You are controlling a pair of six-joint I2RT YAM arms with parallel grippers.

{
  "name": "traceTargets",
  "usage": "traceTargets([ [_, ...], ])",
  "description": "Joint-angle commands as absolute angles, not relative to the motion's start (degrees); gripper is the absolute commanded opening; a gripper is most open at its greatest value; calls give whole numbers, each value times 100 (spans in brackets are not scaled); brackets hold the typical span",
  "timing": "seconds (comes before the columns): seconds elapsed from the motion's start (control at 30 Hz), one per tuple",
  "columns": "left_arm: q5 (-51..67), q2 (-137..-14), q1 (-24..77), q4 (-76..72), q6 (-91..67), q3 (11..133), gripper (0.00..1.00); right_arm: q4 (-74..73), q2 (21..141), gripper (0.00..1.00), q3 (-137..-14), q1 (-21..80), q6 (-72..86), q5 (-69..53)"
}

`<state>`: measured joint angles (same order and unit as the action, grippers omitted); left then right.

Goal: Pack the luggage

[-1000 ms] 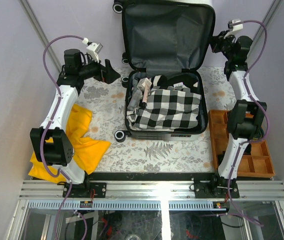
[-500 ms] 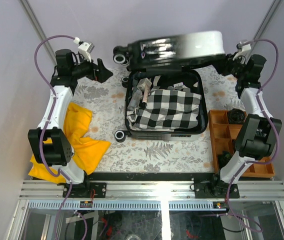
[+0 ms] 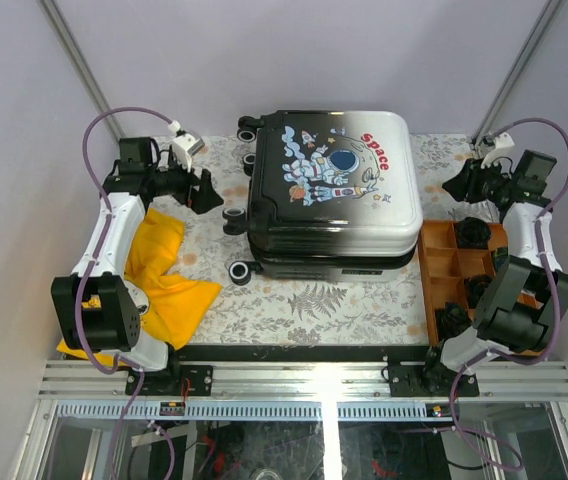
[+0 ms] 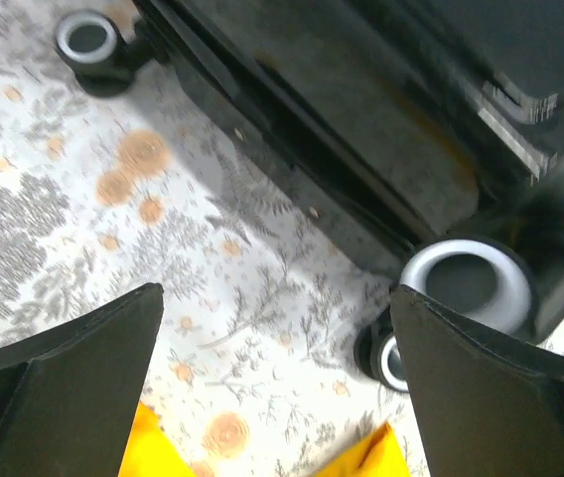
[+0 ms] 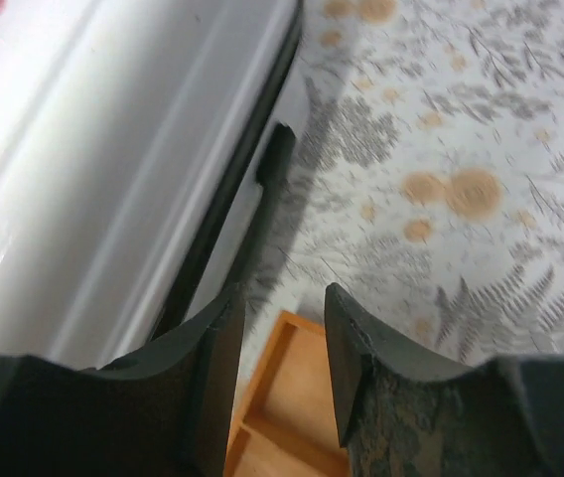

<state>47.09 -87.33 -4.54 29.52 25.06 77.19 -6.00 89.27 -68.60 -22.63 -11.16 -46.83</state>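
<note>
The luggage lies shut on the patterned table, with its astronaut and red "Space" print facing up and its wheels to the left. My left gripper is open and empty, just left of the luggage by its wheels. In the left wrist view its fingers stand wide apart over the tablecloth, with a white-and-black wheel beside the right finger. My right gripper is open by a narrow gap and empty, just right of the luggage. In the right wrist view the white shell is at the left.
A yellow cloth lies at the left under my left arm, and its edges show in the left wrist view. An orange compartment tray stands at the right, below my right gripper. Purple walls enclose the table.
The luggage lid has swung down from fully open to shut, hiding the checked cloth inside. My right gripper followed it down and to the right. My left gripper moved lower, toward the wheels.
</note>
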Motion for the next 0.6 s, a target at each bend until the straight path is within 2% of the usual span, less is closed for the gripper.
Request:
traceTargets([
  [0.0,4930,-8424,-455,3855,3698,7388,95,-2312,9073,46,-7545,-2460,-2172,-4477],
  [0.07,4997,-8384,-407,4351,4416,7340,95,-3001,9286,48,-7812,-2452,-2415,-4660],
  [0.2,4656,-8379,-358,4396,4621,7136,92,-3639,9571,49,-7945,-2397,-2585,-4833],
  [0.4,4441,-8509,214,4549,4931,7101,88,-3748,9735,49,-7710,-2085,-2768,-4702],
  [0.57,4873,-8298,603,4756,4855,7097,88,-3906,9754,50,-7560,-1665,-2974,-4790],
])
